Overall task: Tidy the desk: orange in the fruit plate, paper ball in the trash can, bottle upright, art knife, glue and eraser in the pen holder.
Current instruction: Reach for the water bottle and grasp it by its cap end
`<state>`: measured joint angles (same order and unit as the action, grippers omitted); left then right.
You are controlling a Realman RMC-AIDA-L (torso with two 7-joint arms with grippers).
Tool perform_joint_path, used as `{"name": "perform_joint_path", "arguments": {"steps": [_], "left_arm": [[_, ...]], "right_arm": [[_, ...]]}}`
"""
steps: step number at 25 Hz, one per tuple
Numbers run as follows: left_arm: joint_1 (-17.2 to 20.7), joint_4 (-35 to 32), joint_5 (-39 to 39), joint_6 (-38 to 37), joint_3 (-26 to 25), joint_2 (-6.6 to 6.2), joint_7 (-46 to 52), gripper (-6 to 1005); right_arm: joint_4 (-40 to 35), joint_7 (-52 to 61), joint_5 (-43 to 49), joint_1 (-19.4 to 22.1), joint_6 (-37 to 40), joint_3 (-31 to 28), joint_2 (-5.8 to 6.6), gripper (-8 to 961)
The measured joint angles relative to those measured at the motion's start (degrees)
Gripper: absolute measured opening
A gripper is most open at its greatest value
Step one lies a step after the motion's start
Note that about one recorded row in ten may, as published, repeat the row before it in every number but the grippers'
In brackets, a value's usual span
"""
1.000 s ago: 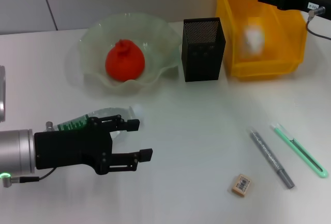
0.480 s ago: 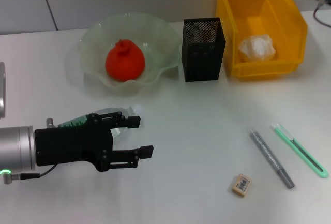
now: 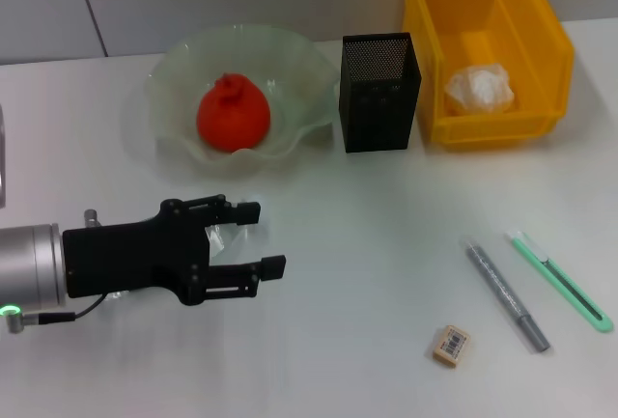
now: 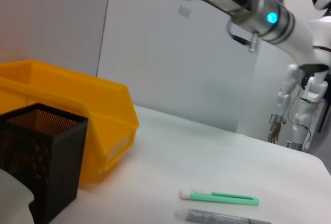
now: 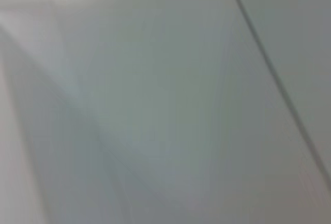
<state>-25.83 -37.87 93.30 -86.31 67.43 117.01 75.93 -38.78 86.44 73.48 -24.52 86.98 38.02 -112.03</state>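
The bottle (image 3: 228,235) lies on its side on the table, mostly hidden under my left gripper (image 3: 268,237). That gripper is open, with its fingers well above the bottle. The orange (image 3: 232,115) sits in the fruit plate (image 3: 174,70). The paper ball (image 3: 478,88) lies in the trash can (image 3: 541,51). The pen holder (image 3: 379,90) stands between the plate and the can. The eraser (image 3: 450,345), a grey glue pen (image 3: 507,292) and the green art knife (image 3: 560,278) lie at the front right. My right arm (image 4: 269,17) is raised high, seen only in the left wrist view.
The left wrist view shows the trash can (image 4: 77,110), the pen holder (image 4: 41,157), the art knife (image 4: 220,198) and the glue pen (image 4: 222,217) on the white table. The right wrist view shows only a blank wall.
The paper ball has dropped into the trash can and come to rest. My right arm has risen out of the head view. My left gripper has barely moved and stays over the bottle, now covering its label.
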Motion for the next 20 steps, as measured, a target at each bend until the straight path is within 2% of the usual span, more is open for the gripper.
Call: {"name": "perform_joint_path", "arguments": {"steps": [1, 2, 3, 6, 7, 9, 11, 12, 13, 15, 16, 17, 18, 20], "left_arm": [[-0.1, 0.0, 0.0, 0.0, -0.2, 0.04, 0.0, 778], [-0.3, 0.0, 0.0, 0.0, -0.4, 0.07, 0.0, 777], [-0.3, 0.0, 0.0, 0.0, -0.4, 0.07, 0.0, 777], [-0.8, -0.1, 0.0, 0.1, -0.4, 0.14, 0.0, 777], [-0.9, -0.1, 0.1, 0.1, -0.4, 0.16, 0.0, 777], [-1.2, -0.1, 0.2, 0.2, -0.4, 0.13, 0.0, 777], [-1.5, -0.1, 0.2, 0.3, -0.4, -0.04, 0.5, 777], [-1.6, -0.1, 0.2, 0.4, -0.4, -0.13, 0.8, 777], [-1.7, -0.1, 0.2, 0.4, -0.4, -0.23, 1.0, 777], [-1.9, -0.1, 0.3, 0.6, -0.4, -0.31, 1.3, 777], [-1.9, -0.1, 0.3, 0.7, -0.4, -0.36, 1.3, 777], [-2.0, -0.1, 0.3, 0.9, -0.4, -0.41, 1.3, 777], [-2.0, -0.1, 0.3, 1.0, -0.4, -0.44, 1.3, 777], [-2.1, -0.1, 0.3, 1.5, -0.4, -0.56, 1.4, 777]], "right_arm": [[0.9, 0.1, 0.2, 0.2, 2.1, 0.0, 0.67, 766], [2.4, 0.1, 2.1, 0.6, 5.8, 0.2, 2.14, 766], [2.4, 0.1, 2.1, 0.6, 5.8, 0.2, 2.14, 766], [3.0, 0.1, 8.3, 0.6, 9.0, 0.2, 3.3, 766], [2.6, 0.1, 14.0, 0.2, 10.3, 0.3, 3.49, 766], [2.4, 0.1, 17.4, -0.3, 10.9, 0.6, 3.49, 766], [1.7, 0.1, 23.3, -1.1, 11.9, 0.9, 3.28, 766], [0.7, -0.1, 29.1, -2.0, 12.4, 1.3, 2.57, 766], [0.7, -0.1, 29.1, -2.0, 12.4, 1.3, 2.57, 766], [-0.5, -0.6, 33.7, -2.5, 12.5, 1.9, 1.75, 766], [-1.3, -1.3, 35.9, -2.7, 12.4, 2.1, 1.17, 766], [-2.5, -3.1, 39.5, -2.7, 12.0, 2.3, 0.07, 766], [-2.5, -3.1, 39.5, -2.7, 12.0, 2.3, 0.07, 766], [-3.2, -4.4, 42.1, -2.7, 11.8, 2.3, -0.7, 766]]}}
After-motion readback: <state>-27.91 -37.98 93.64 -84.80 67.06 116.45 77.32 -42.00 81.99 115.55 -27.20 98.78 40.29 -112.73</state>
